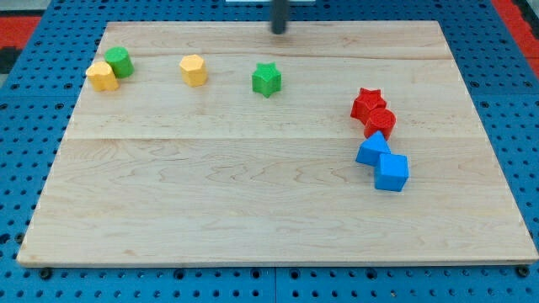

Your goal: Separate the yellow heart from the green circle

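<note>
The yellow heart (102, 76) lies at the board's upper left, touching the green circle (120, 61), which sits just above and to its right. My tip (279, 32) is near the view's top centre, at the board's far edge, well to the right of both blocks and above the green star (266, 79).
A yellow hexagon-like block (193, 70) lies between the pair and the green star. At the right, a red star (367, 103) and a red block (381, 123) touch, with two blue blocks (373, 151) (392, 172) just below them. The wooden board (253, 210) lies on a blue pegboard.
</note>
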Controlling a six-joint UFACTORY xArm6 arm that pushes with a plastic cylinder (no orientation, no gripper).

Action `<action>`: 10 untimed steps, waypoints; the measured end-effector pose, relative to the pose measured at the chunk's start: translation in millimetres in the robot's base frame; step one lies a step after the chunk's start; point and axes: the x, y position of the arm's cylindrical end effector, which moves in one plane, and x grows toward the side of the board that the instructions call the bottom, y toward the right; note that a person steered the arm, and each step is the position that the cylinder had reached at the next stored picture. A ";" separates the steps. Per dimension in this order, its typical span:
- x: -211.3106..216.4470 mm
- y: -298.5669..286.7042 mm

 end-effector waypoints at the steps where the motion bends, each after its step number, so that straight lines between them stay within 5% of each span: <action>1: 26.6 -109.3; 2: 24.3 -168.4; 6: 82.4 -196.9; 8: 67.5 -263.0; 10: 111.1 -255.9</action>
